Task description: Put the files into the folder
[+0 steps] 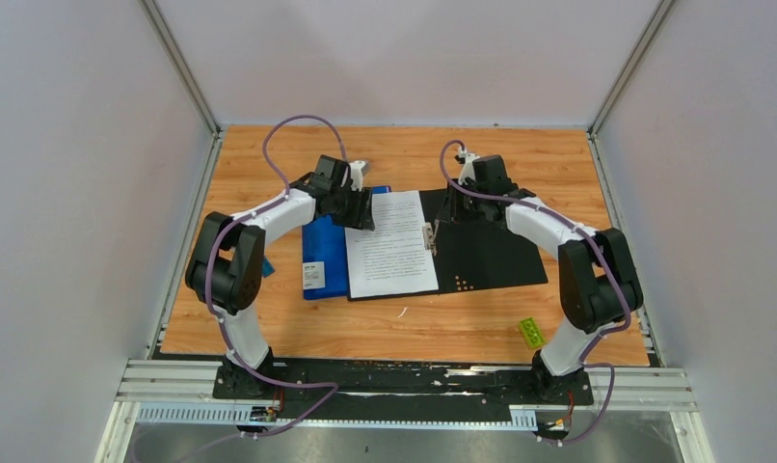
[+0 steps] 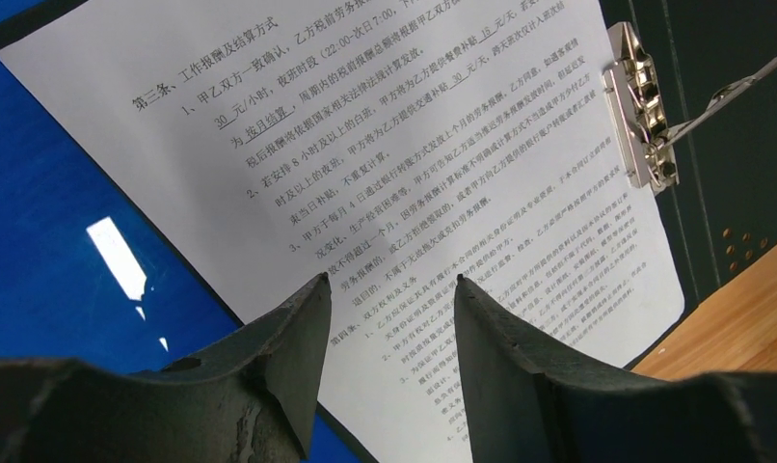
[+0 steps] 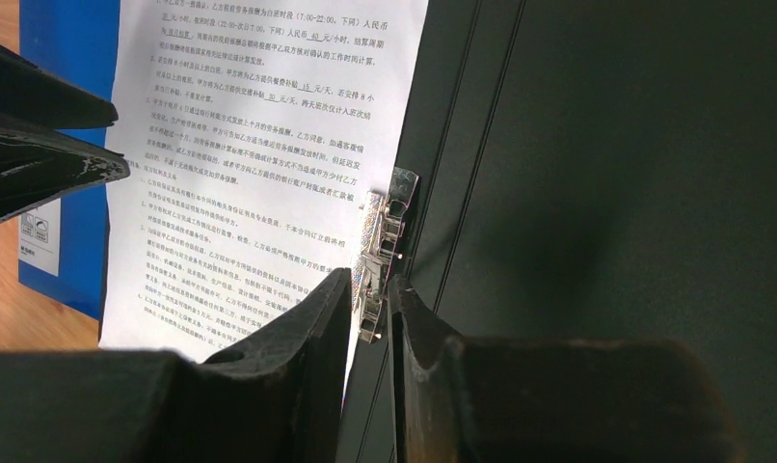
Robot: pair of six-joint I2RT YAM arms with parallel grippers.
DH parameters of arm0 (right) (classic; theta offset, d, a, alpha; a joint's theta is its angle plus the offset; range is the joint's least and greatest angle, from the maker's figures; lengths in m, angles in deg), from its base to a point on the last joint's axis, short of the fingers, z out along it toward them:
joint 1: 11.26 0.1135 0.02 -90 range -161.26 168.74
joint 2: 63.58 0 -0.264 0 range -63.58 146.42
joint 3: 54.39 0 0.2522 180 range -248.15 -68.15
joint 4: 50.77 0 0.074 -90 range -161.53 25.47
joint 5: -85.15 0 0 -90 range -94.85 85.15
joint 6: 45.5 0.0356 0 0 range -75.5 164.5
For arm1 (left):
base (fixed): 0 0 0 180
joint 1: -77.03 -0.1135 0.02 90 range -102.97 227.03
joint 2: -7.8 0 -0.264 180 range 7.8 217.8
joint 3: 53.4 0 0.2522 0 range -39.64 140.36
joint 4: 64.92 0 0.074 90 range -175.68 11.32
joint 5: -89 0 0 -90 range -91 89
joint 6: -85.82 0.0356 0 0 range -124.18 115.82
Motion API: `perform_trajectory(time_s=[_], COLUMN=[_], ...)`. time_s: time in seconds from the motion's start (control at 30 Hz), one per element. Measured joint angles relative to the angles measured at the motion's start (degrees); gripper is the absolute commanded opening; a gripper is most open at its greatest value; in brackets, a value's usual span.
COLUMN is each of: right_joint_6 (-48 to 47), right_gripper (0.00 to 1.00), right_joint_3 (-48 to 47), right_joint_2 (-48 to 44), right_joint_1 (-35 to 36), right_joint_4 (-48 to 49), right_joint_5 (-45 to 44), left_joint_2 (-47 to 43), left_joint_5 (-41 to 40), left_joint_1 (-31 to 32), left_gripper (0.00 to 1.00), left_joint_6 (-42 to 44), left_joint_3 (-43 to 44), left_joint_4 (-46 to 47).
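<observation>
A black folder (image 1: pixel 491 256) lies open on the wooden table. A white sheet of printed text (image 1: pixel 392 246) lies flat on its left half; I cannot tell whether a second sheet is under it. A metal clip (image 1: pixel 430 236) sits at the spine, its lever raised (image 2: pixel 722 92). My left gripper (image 1: pixel 363 214) hovers open and empty over the sheet's far left corner (image 2: pixel 389 280). My right gripper (image 1: pixel 452 217) is at the clip (image 3: pixel 380 241), its jaws almost closed (image 3: pixel 370 277) with the thin lever between them. The sheet (image 3: pixel 269 125) also shows in the right wrist view.
A blue folder (image 1: pixel 325 256) lies left of the black one, partly under it. A small green object (image 1: pixel 532 333) lies near the right arm's base. A tiny white scrap (image 1: pixel 402 312) lies in front of the folder. Walls close in the table on three sides.
</observation>
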Motion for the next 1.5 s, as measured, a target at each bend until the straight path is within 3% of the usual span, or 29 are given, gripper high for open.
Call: perform_trajectory(time_s=[0.73, 1.5], right_joint_6=[-1.4, -2.7], right_gripper=[0.10, 0.07], right_joint_3=[-2.6, -4.1], right_joint_2=[3.5, 6.1], right_joint_1=[0.0, 0.0], right_joint_4=[-1.0, -1.0], right_joint_5=[1.4, 3.1], left_joint_2=[3.3, 4.5], left_joint_5=[0.0, -0.1], left_joint_1=[0.0, 0.0], left_gripper=[0.57, 0.57], left_joint_6=[0.0, 0.1], left_joint_3=[0.0, -0.5], left_joint_4=[1.2, 2.3])
